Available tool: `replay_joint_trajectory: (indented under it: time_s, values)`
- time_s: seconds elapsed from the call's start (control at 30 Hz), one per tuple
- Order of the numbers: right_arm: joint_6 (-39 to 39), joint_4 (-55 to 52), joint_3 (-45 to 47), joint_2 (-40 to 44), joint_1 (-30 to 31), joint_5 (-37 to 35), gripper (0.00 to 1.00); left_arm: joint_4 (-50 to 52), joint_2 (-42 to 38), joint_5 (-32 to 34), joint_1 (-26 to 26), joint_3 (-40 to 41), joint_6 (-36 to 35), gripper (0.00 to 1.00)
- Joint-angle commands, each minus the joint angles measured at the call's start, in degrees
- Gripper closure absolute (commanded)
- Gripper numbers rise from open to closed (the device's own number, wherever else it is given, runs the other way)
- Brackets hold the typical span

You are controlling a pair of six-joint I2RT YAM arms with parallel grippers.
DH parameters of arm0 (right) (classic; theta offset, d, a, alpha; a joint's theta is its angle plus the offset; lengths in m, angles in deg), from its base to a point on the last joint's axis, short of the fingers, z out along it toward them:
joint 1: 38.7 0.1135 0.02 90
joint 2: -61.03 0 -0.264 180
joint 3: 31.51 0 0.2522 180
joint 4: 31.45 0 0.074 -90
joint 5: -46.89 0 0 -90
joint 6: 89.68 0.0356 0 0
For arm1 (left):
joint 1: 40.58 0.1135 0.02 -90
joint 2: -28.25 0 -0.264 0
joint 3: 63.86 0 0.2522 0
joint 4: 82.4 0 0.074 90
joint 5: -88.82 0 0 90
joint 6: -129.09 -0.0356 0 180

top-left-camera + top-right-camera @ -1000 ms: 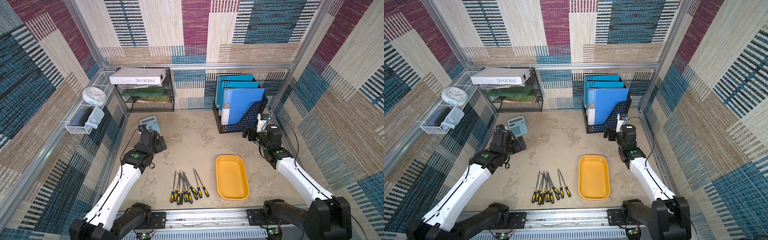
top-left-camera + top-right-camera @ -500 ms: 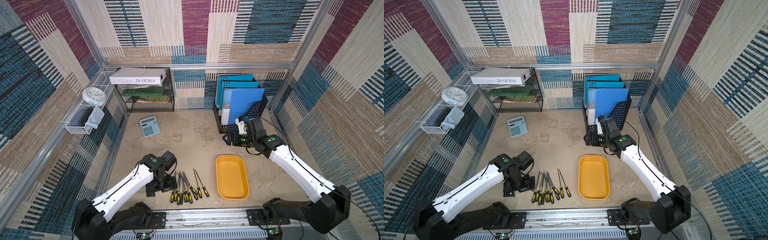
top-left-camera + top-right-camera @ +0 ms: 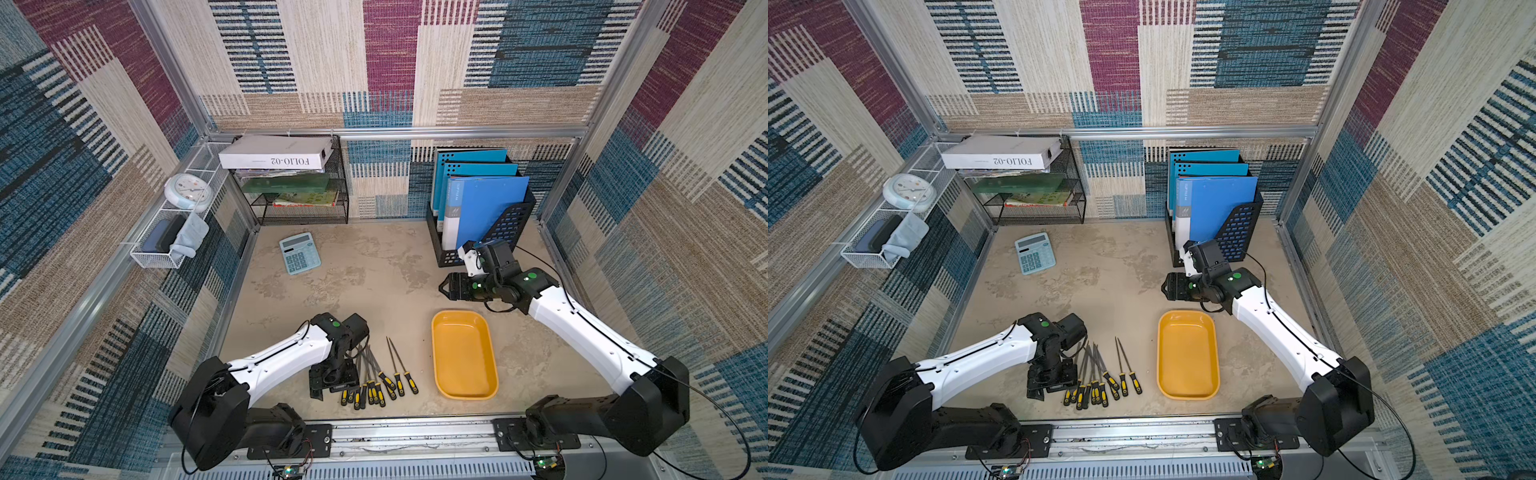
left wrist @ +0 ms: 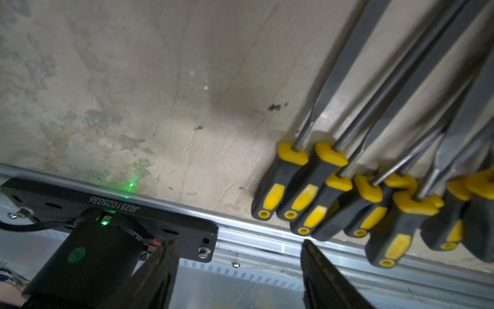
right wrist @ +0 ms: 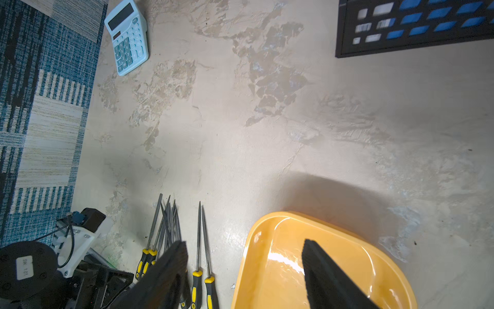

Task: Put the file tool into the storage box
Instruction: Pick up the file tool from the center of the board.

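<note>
Storage box (image 3: 464,357): on table (image 3: 374,270), front right. Files (image 3: 376,380): bunched on table left of box, none inside. Left gripper (image 4: 238,242): jaws apart, holding nothing, beside file handles. Right gripper (image 5: 244,242): jaws apart, holding nothing, near box's far end.

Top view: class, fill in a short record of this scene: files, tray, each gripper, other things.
files: bunched on the table, handles toward the near edge
tray: empty, right of the files
left gripper: open, low beside the file handles, holding nothing
right gripper: open, above the table by the tray's far end, holding nothing
others: calculator, folder holder, shelf rack toward the back
</note>
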Motion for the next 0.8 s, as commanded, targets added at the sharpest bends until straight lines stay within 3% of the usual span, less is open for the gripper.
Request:
replay_joint_trajectory:
  time_s: [0.0, 0.17, 0.43, 0.77]
  values:
    - [-0.3, -1.2, 0.5, 0.6, 0.2, 0.3, 0.28, -2.8, 2.0, -0.5, -0.4, -0.5, 0.3, 0.28]
    - [-0.4, -1.4, 1.0, 1.1, 0.3, 0.3, 0.3, -4.0, 3.7, 0.2, -0.5, 0.7, 1.4, 0.35]
    - [-0.7, -1.6, 1.8, 1.5, 0.4, 0.2, 0.31, -4.3, 1.4, 1.8, -0.5, 2.7, 3.2, 0.38]
    - [-0.9, -0.8, 2.0, 1.2, 0.5, 1.0, 0.32, -6.9, 4.2, 2.6, -0.5, 4.1, 3.8, 0.43]
